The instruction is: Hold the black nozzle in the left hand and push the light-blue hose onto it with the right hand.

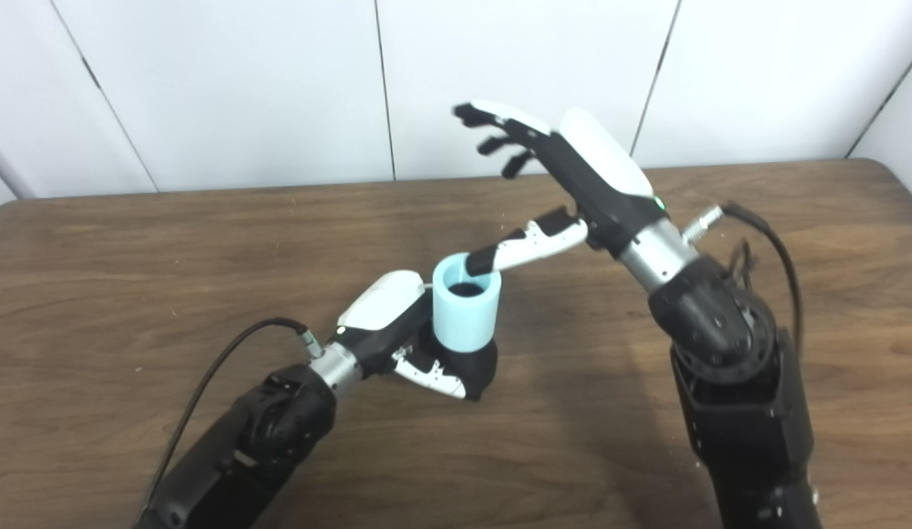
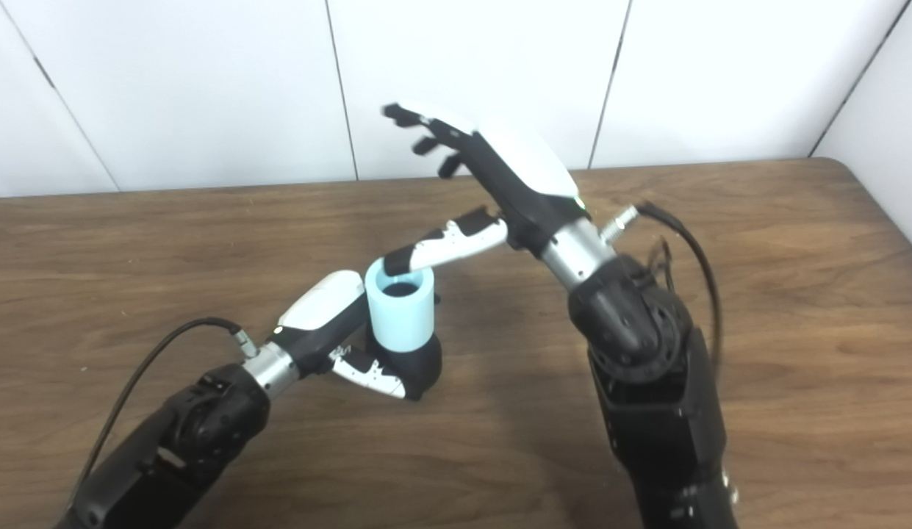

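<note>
Left eye view: near lower centre, left hand (image 1: 397, 334) has its fingers wrapped around the black nozzle (image 1: 476, 365), base on the wooden table (image 1: 132, 294). Light-blue hose (image 1: 466, 303) stands upright, seated over the nozzle; insertion looks essentially done, depth unverifiable. Further, upper centre, right hand (image 1: 573, 176) has fingers spread, holding nothing; only its thumb (image 1: 525, 245) reaches the hose rim. Nothing obstructs. Behind: white wall panels (image 1: 242, 88).

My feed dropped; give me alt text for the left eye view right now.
A light-blue hose stands upright, seated on a black nozzle that the left hand grips low over a brown wooden table. The right hand is raised and open, its thumb at the hose's top rim.
</note>
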### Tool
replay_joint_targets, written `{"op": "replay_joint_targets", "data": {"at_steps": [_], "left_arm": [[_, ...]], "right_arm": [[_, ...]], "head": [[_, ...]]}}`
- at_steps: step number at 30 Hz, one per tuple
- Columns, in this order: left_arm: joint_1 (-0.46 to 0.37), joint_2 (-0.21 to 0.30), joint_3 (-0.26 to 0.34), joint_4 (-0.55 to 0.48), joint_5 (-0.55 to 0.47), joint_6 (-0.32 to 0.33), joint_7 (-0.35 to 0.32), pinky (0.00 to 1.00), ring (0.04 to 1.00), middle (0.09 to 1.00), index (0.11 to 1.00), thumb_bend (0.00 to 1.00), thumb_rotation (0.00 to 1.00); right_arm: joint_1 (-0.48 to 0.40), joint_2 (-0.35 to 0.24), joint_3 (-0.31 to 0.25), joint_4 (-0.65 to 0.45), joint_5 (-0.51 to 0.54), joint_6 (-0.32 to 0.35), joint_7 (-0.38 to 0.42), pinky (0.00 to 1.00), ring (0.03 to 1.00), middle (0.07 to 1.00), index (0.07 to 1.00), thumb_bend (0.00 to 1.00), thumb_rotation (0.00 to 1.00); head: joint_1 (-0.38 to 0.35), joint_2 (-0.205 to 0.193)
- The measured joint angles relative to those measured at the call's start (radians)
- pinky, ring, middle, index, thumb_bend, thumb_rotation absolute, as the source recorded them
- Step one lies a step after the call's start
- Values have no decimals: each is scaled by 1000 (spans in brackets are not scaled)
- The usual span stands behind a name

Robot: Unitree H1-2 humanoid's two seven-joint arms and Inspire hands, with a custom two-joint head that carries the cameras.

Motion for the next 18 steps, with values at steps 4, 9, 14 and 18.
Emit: {"op": "replay_joint_targets", "data": {"at_steps": [4, 9, 14, 18], "left_arm": [[19, 9, 28, 2, -3, -79, 2, 1000, 999, 1000, 1000, 1000, 363], [61, 22, 97, 7, -43, -185, 3, 1000, 1000, 1000, 992, 1000, 358], [117, -4, 220, 30, -132, -301, 24, 1000, 993, 1000, 978, 1000, 394], [170, -66, 382, 4, -219, -292, 92, 1000, 1000, 1000, 999, 1000, 475]], "right_arm": [[95, 27, -71, 2, 101, 12, -77, 638, 787, 840, 876, 976, 740], [192, 96, -151, -3, 306, 137, -123, 676, 787, 827, 868, 851, 799], [272, 129, -168, -12, 437, 168, -154, 704, 808, 837, 854, 769, 908], [346, 123, -171, -9, 463, 165, -200, 698, 820, 839, 852, 779, 931]], "head": [[11, -15], [15, -17], [41, -21], [48, -23]]}}
